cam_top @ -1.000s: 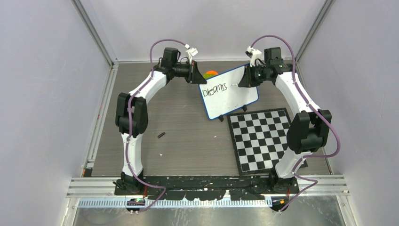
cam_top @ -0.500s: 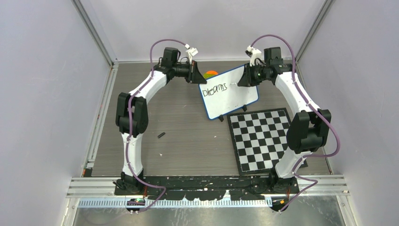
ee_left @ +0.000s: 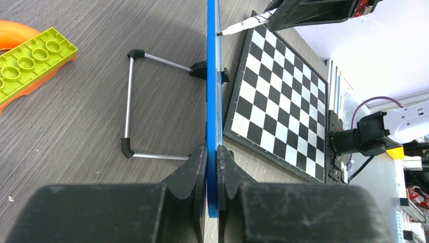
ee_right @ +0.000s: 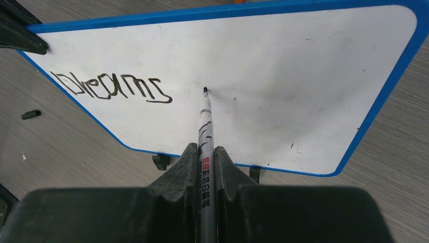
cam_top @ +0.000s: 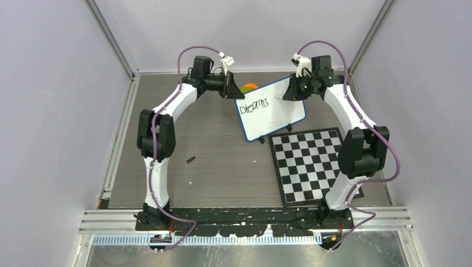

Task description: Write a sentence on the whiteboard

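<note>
**Marker tip poised just past "Dreams"**

The right claw (ee_right: 205,149) is clamped on a marker (ee_right: 206,119). Its length points straight at the whiteboard (ee_right: 303,66), tip at the surface — contact unclear — just right of the sentence (ee_right: 111,87), which so far reads "Dreams". The left claw (ee_left: 212,152) pinches the board's blue edge, steadying it on the desk (ee_left: 76,116). The barrel's print is unreadable.

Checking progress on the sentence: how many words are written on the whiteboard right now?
1: "Dreams", near the left edge of the whiteboard. The marker tip sits just right of it, over blank surface; no lettering looks hidden.
</note>
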You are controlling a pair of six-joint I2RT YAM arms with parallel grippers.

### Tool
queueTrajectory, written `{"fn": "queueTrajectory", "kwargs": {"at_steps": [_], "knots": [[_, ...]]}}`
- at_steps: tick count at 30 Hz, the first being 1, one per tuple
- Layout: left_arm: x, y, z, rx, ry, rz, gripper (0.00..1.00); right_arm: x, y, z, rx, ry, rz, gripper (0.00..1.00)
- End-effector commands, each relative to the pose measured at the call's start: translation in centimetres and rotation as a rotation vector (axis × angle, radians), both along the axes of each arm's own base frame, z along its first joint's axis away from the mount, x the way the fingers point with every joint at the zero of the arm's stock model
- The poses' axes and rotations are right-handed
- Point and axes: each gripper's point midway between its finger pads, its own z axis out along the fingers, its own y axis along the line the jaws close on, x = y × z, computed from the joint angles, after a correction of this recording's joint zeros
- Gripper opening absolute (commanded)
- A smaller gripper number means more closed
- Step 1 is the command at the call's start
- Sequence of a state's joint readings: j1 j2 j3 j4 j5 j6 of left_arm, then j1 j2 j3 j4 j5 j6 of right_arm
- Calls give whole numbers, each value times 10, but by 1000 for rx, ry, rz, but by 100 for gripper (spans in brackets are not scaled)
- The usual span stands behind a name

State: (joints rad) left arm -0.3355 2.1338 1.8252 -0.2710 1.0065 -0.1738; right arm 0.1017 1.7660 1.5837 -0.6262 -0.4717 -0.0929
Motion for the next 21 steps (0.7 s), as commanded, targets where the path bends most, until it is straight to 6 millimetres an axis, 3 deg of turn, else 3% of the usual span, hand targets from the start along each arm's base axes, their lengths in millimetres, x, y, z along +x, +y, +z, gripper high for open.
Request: {"fn": "queueTrajectory", "kwargs": {"at_steps": [1,10,21], "knots": [[-28,-19,-26,35,103,-78,0,18,3,20,22,-73,-17,0],[-29,-20,-27,35,102,-81,0,19,13,26,39,-92,5,0],[-29,-19,-28,41,98,-78,0,7,19,11,25,-58,38,0]]}}
